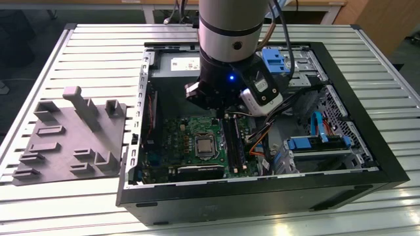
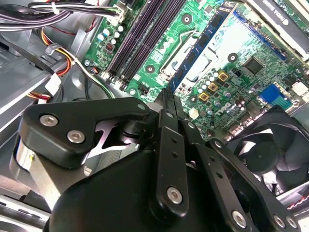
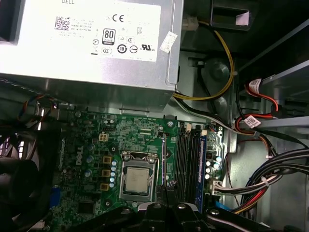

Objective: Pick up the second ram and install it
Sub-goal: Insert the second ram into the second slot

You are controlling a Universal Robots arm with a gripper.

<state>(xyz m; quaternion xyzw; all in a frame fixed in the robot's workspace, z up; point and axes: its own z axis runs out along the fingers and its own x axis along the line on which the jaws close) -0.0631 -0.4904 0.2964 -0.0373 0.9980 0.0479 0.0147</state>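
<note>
Blue-green and thin, the second ram [image 2: 207, 43] is clamped in the end effector [image 2: 171, 99], hanging over the green motherboard [image 1: 177, 142] inside the open case [image 1: 262, 196] on the bench [image 1: 98, 54]. In the exterior view the black memory slots [image 1: 234, 145] lie at six o'clock of it.

One motherboard [image 3: 135, 126], one processor [image 3: 137, 177], one fan [image 2: 262, 155].

A ribbed aluminium tabletop [image 1: 98, 44] carries two things: an open black computer case [image 1: 262, 199] from its middle toward the exterior view's right edge, and a grey moulded fixture tray [image 1: 72, 142] beside the left edge, just apart.
</note>
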